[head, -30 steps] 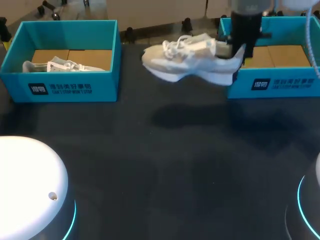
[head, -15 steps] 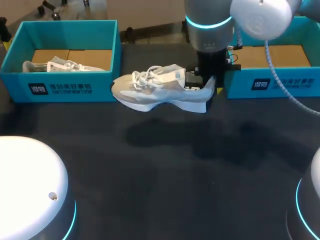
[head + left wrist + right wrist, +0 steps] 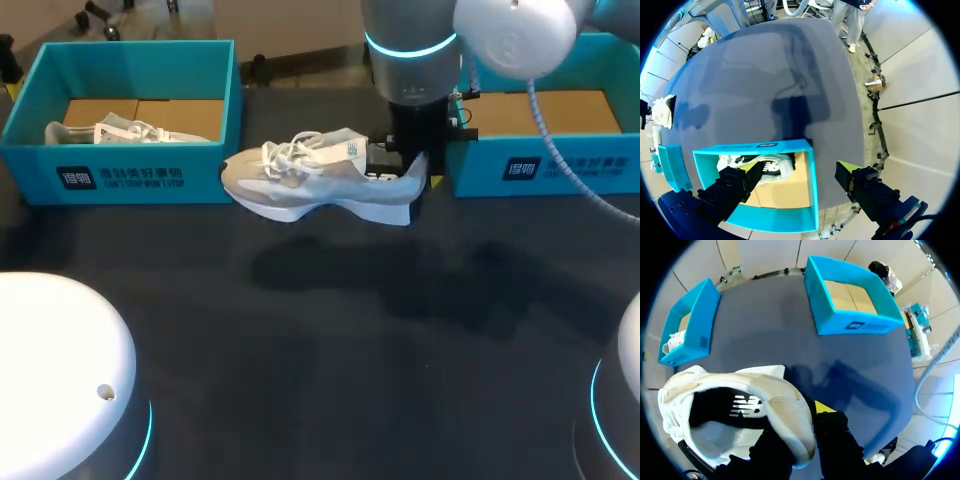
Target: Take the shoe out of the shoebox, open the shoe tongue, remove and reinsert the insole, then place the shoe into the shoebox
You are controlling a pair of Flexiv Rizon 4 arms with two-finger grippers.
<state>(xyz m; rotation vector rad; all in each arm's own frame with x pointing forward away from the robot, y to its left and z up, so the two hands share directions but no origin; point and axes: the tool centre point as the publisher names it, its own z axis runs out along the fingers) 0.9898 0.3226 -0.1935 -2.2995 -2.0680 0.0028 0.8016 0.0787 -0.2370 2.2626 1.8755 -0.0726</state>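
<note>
While our right fingers (image 3: 824, 410) pinch only the heel of the white sneaker (image 3: 315, 180), holding it well above the surface (image 3: 330, 340) beside the right shoebox (image 3: 545, 168), and our left fingers (image 3: 847, 172) gape empty, the toe's weight could twist it loose.

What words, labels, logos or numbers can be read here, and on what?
On the left shoebox front: white logo block and print line, too small to read.
On the right shoebox front: same print, too blurred.
Inside the shoe: white logo mark, no legible words.
Numbers: none.
</note>
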